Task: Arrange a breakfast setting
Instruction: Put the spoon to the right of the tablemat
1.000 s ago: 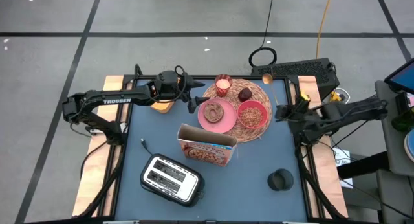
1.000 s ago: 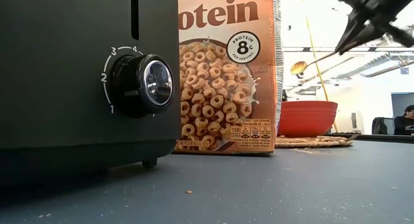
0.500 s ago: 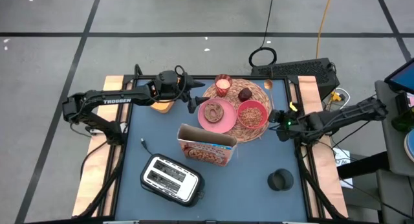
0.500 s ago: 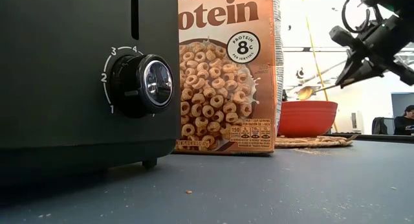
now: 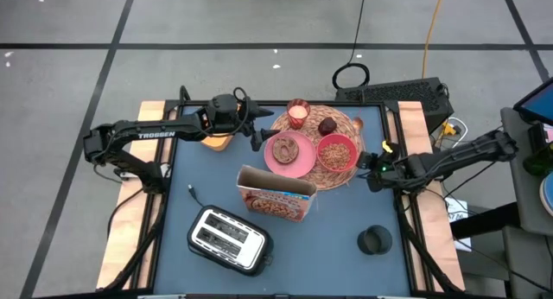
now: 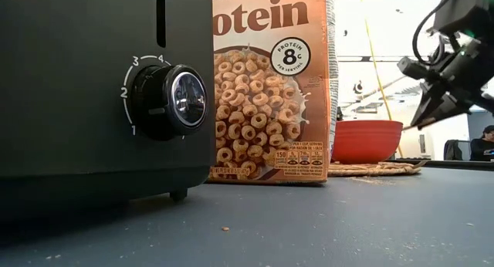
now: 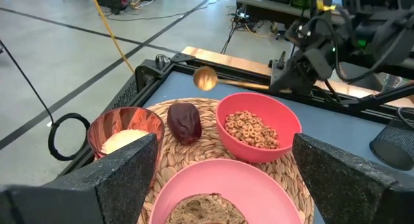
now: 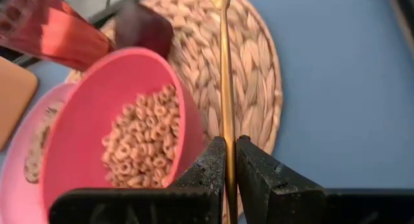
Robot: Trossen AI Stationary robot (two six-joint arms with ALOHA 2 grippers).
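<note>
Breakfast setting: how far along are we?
Done: plate with bagel, cereal-filled bowl, glass and fruit sit on the mat. In hand: the right gripper holds the spoon above the mat beside the bowl. Left: set it down.

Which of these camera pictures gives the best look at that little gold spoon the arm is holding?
The left wrist view: the spoon shows whole, bowl and handle, above the mat's edge beside the red bowl, held by the right gripper. The right wrist view shows mostly its handle; the high view, a speck; the low view, a thin line.
</note>
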